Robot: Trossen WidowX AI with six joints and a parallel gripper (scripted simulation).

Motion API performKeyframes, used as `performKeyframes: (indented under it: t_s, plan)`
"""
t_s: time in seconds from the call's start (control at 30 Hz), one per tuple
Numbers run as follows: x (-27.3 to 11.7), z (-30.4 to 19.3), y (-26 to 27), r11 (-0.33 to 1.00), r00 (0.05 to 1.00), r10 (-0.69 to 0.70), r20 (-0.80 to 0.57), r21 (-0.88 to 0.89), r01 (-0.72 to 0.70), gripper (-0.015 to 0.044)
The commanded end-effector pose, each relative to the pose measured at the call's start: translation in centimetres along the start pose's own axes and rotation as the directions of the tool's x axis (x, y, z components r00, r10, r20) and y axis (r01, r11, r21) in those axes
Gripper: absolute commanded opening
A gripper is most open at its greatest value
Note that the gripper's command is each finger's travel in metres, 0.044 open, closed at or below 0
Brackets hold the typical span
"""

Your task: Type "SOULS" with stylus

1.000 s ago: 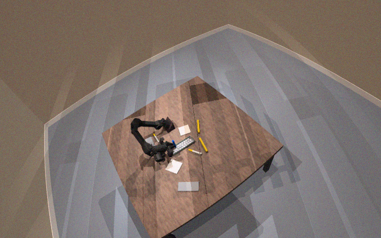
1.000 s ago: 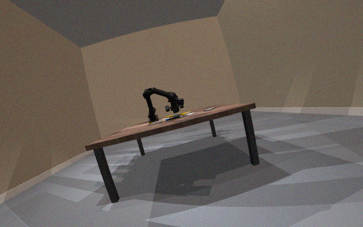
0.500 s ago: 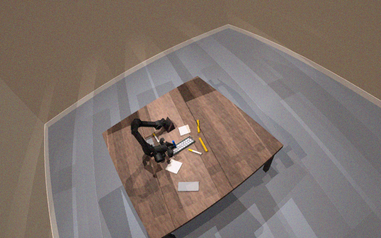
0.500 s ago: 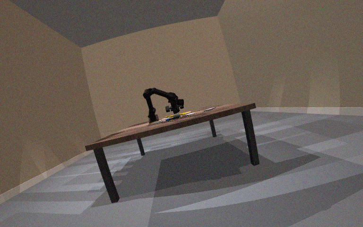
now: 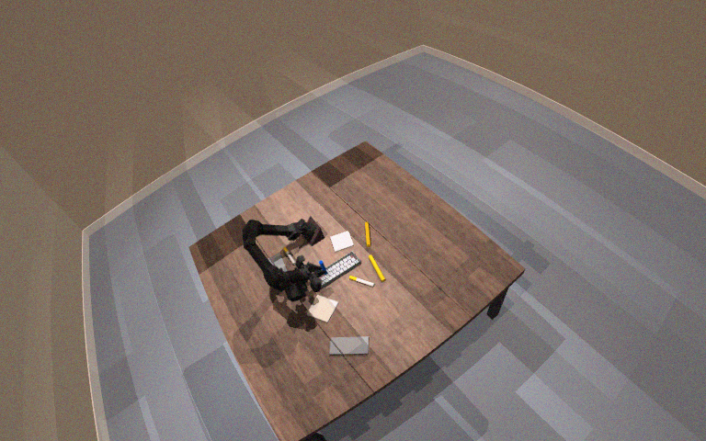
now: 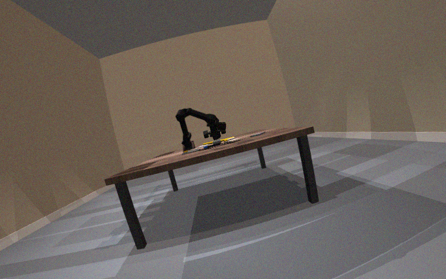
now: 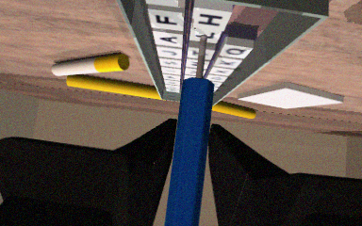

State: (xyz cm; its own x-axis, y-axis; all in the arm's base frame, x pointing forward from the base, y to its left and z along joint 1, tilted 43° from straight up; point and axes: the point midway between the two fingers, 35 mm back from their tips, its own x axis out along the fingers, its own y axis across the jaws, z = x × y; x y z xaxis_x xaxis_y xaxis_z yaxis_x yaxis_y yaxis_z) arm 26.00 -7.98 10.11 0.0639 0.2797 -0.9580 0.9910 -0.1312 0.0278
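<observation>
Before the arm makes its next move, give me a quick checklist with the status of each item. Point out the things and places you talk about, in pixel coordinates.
1. Blue stylus with grey metal tip (image 5: 323, 266) (image 7: 190, 146) held in the black gripper (image 7: 192, 129): ok.
2. Tip over the dark-framed keyboard with white keys (image 5: 340, 267) (image 7: 287, 35): ok.
3. Tip pressing a key firmly: cannot tell.
4. White-and-yellow cylindrical marker (image 5: 361, 281) (image 7: 90, 64) off the keyboard: ok.
5. White square pad (image 5: 342, 241) (image 7: 289, 98) off the keyboard: ok.
6. Letters typed so far: cannot tell.
</observation>
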Motion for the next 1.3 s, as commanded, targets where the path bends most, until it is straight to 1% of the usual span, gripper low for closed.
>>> performKeyframes:
  t_s: [0.0,0.23,0.43,0.53,0.57,0.6,0.63,0.97,1.27]
  plan:
    - [-0.2,-0.2,0.0,1.000,1.000,0.000,0.004,-0.003,0.000,0.0081]
    - [-1.8,-3.0,0.0,1.000,1.000,0.000,0.002,-0.003,0.000,0.0081]
    - [-1.7,-2.9,0.0,1.000,1.000,0.002,0.006,-0.007,-0.002,0.0084]
    - [-1.7,-2.9,0.0,1.000,1.000,0.002,0.006,-0.007,-0.002,0.0064]
    - [-1.7,-2.9,0.1,1.000,1.000,0.002,0.006,-0.007,-0.002,0.0038]
    - [-1.5,-3.0,0.2,1.000,1.000,0.002,0.006,-0.007,-0.002,0.0012]
    - [-1.4,-3.2,0.3,1.000,1.000,0.002,0.005,-0.007,-0.002,0.0000]
    - [2.0,-5.8,2.1,1.000,1.000,0.002,0.000,-0.004,-0.002,0.0000]
    - [2.9,-4.1,2.1,1.000,1.000,0.002,0.001,-0.004,-0.002,0.0000]
